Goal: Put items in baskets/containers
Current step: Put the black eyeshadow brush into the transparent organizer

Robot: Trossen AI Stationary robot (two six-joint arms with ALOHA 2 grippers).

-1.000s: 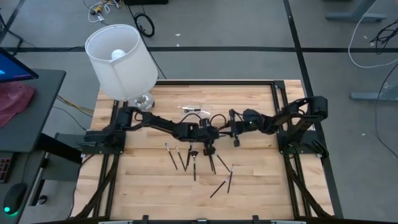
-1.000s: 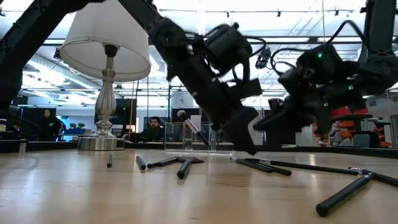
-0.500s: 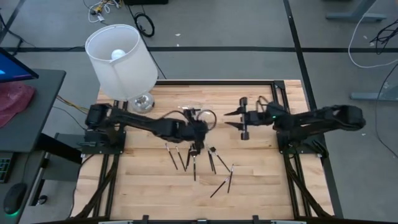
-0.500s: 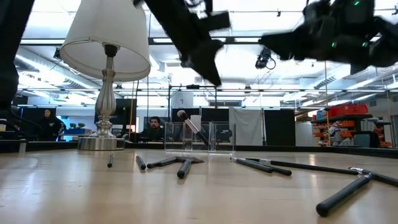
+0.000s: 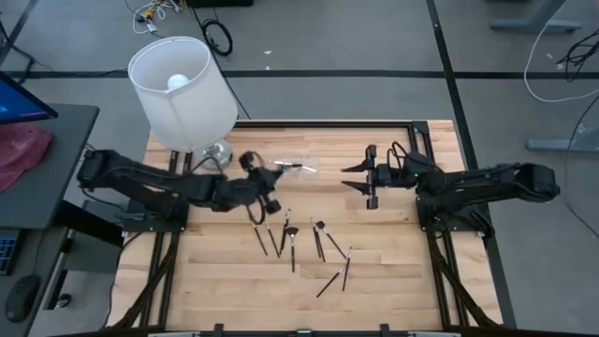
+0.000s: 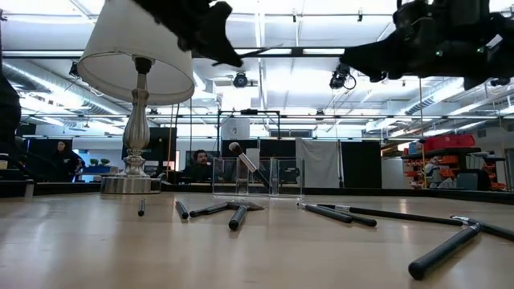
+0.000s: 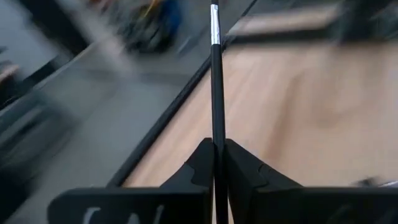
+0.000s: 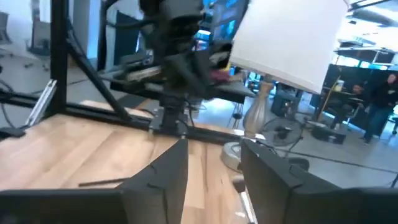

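Observation:
My left gripper (image 5: 259, 184) hangs high over the table near the lamp's base, shut on one thin dark makeup brush (image 7: 215, 93). My right gripper (image 5: 359, 180) hovers open over the table's right part, holding nothing; its fingers (image 8: 163, 171) stand apart. The clear container (image 5: 292, 168) stands on the table between the two grippers, toward the far edge. In the low view the container (image 6: 277, 178) has a brush (image 6: 245, 160) leaning inside it. Several more brushes (image 5: 318, 241) lie flat on the wood nearer the near edge. My left gripper pinches the brush's dark handle (image 7: 216, 134) between its two fingers (image 7: 245, 171). The handle runs on past the fingertips along the fingers, with its silver ferrule (image 7: 214, 30) out beyond them. The brush is lifted clear of the table.
A white-shaded lamp (image 5: 182, 90) stands at the far left corner, with its metal base (image 6: 131, 185) on the wood. Loose brushes (image 6: 337, 213) are scattered across the middle. Bare wood lies along the near edge (image 5: 234, 300). People sit in the room behind the table.
My left gripper has risen from the table among the brushes and swung toward the table's left and the lamp, carrying one brush up clear. My right gripper has lifted and drawn back toward the table's right, and it is still open.

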